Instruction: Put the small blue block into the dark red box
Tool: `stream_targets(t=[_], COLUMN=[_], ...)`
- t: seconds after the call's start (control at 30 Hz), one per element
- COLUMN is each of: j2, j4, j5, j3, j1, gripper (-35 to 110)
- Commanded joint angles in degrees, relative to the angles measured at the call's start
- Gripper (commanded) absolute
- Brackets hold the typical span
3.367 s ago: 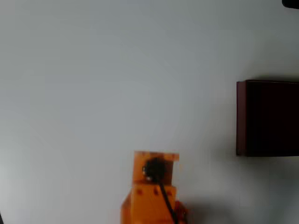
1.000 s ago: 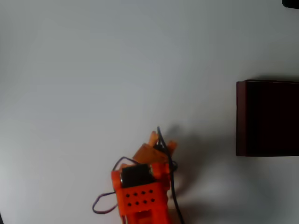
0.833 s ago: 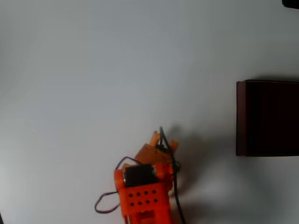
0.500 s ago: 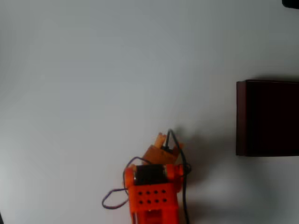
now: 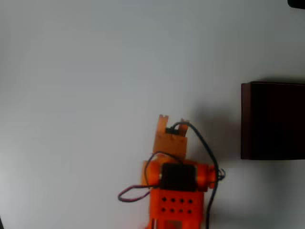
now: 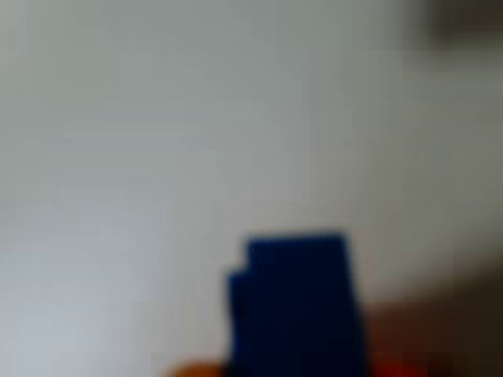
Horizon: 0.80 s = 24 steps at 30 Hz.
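Gripping the small blue block (image 6: pixel 295 306), the orange gripper (image 5: pixel 171 120) hangs over the white table (image 5: pixel 95 71). Dark red box (image 5: pixel 272 120) sits well apart at the right in the overhead view.

Overhead view: box (image 5: pixel 272 120) sits on the table (image 5: pixel 95 71) at the right edge, about mid-height. Arm comes in from the bottom edge, centre-right, with the hand (image 5: pixel 170 119) at its top end, left of the box and apart from it. Wrist view: block (image 6: pixel 295 302) at bottom centre, close to camera, table behind it.
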Motion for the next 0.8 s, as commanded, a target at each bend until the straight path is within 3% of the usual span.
stream_targets(t=[0.0, 0.13, 0.33, 0.53, 0.77], j2=[3.1, 3.2, 1.7, -1.6, -17.9], j4=[1.7, 0.7, -8.6, -22.9, -28.6], j5=[-17.6, -33.4, -51.2, -59.2, -62.8], j3=[-10.5, -19.8, -21.8, -16.8, -24.2], j1=[6.6, 13.1, 23.7, 33.0, 39.9], gripper=[0, 0, 0, 0, 0])
